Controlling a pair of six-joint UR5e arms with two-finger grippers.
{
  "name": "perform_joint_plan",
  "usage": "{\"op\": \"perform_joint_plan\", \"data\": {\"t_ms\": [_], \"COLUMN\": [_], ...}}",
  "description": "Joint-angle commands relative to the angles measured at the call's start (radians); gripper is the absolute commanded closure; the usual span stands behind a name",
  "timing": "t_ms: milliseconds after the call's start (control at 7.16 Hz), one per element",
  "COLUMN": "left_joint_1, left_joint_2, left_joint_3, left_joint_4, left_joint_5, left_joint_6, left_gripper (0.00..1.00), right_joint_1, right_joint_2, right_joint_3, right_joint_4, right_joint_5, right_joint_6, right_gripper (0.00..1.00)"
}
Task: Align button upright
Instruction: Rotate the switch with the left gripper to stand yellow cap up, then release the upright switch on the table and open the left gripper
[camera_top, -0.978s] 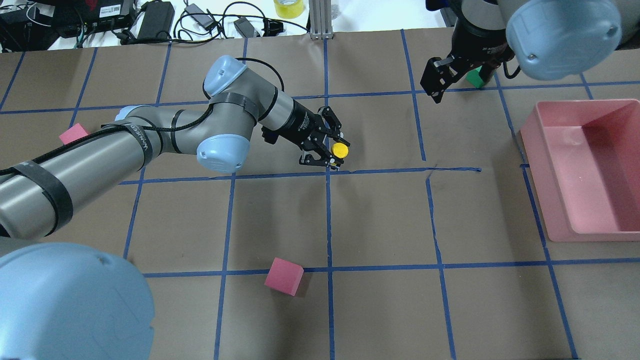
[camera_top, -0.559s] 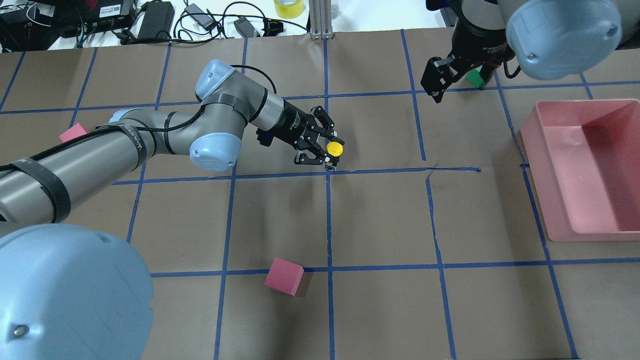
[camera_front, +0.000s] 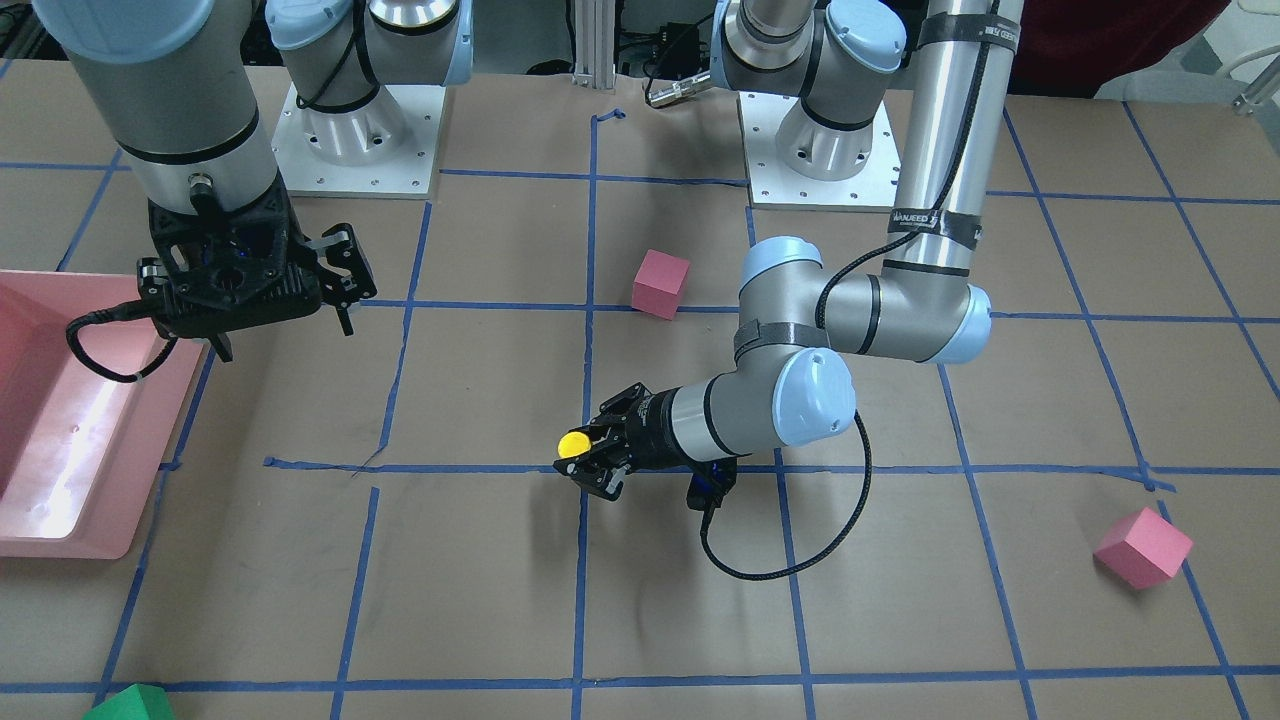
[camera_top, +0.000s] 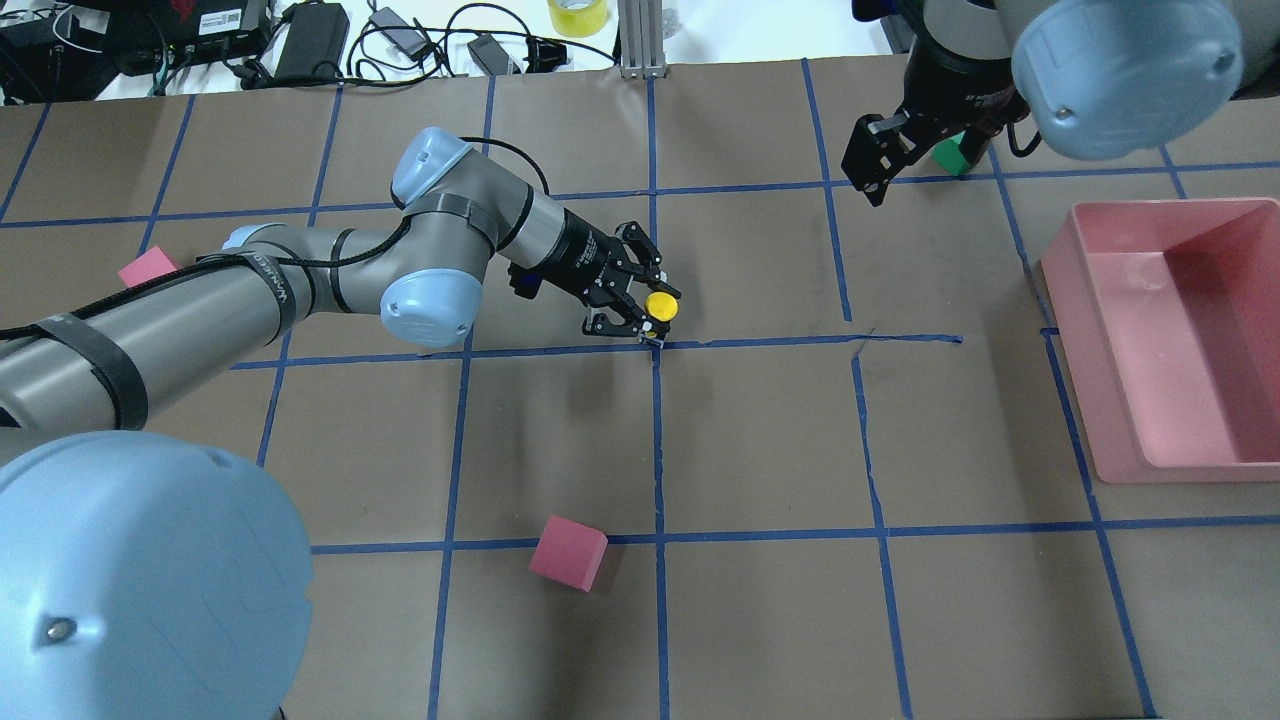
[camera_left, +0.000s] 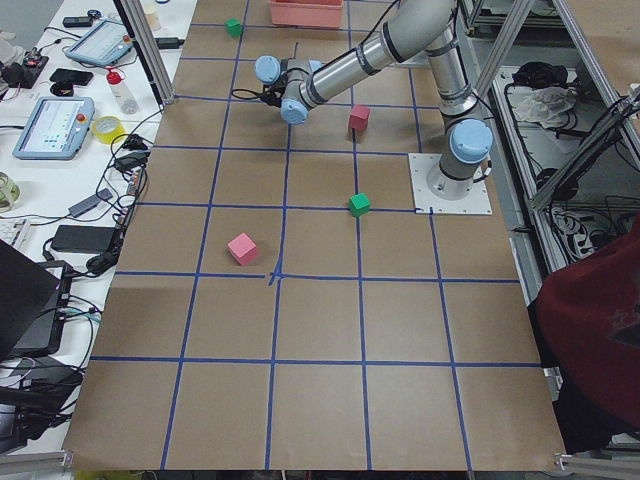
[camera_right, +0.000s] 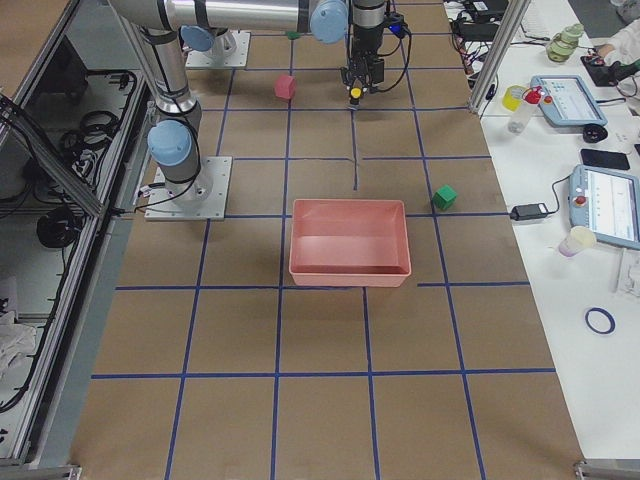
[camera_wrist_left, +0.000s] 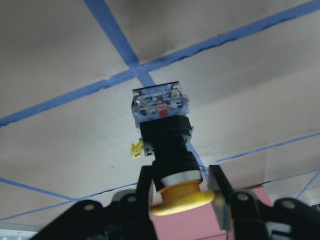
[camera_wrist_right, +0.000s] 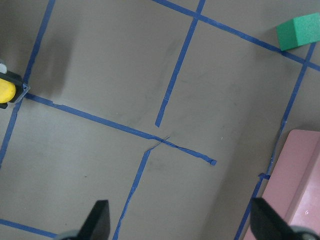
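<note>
The button has a yellow cap, a black body and a whitish base. My left gripper is shut on it just below the cap, low over the table's middle. In the left wrist view the button points base-first at a blue tape crossing, with the fingers on either side of the cap. It leans, with the cap toward the far side. I cannot tell whether the base touches the table. The front view shows the cap in the left gripper. My right gripper is open and empty at the far right.
A pink bin stands at the right. A pink cube lies near the front middle, and another lies at the left behind my left arm. A green cube sits beyond the right gripper. Cables and gear lie beyond the far edge.
My left gripper has moved a little to the left with the button in it, and its wrist has swung. The right arm has not moved.
</note>
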Motion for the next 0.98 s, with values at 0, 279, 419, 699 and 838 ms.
{"op": "perform_joint_plan", "data": {"t_ms": [0, 279, 419, 699, 838], "left_joint_1": [-0.001, -0.001, -0.001, -0.014, -0.014], "left_joint_2": [0.001, 0.033, 0.081, 0.186, 0.236], "left_joint_3": [-0.001, 0.016, 0.033, 0.14, 0.218], "left_joint_4": [0.0, 0.006, 0.079, 0.01, -0.14], "left_joint_5": [-0.006, 0.003, 0.087, 0.227, 0.226], "left_joint_6": [-0.012, -0.006, -0.004, 0.008, 0.011], "left_gripper": [0.0, 0.0, 0.0, 0.0, 0.0], "right_joint_1": [0.0, 0.0, 0.0, 0.0, 0.002], "right_joint_2": [0.0, 0.0, 0.0, 0.002, 0.002], "right_joint_3": [0.0, 0.0, 0.0, 0.002, 0.0], "right_joint_4": [0.0, 0.002, 0.002, 0.003, 0.002], "right_joint_5": [-0.005, -0.006, -0.006, -0.006, -0.008], "right_joint_6": [-0.003, -0.003, -0.003, 0.0, -0.003], "right_gripper": [0.0, 0.0, 0.0, 0.0, 0.0]}}
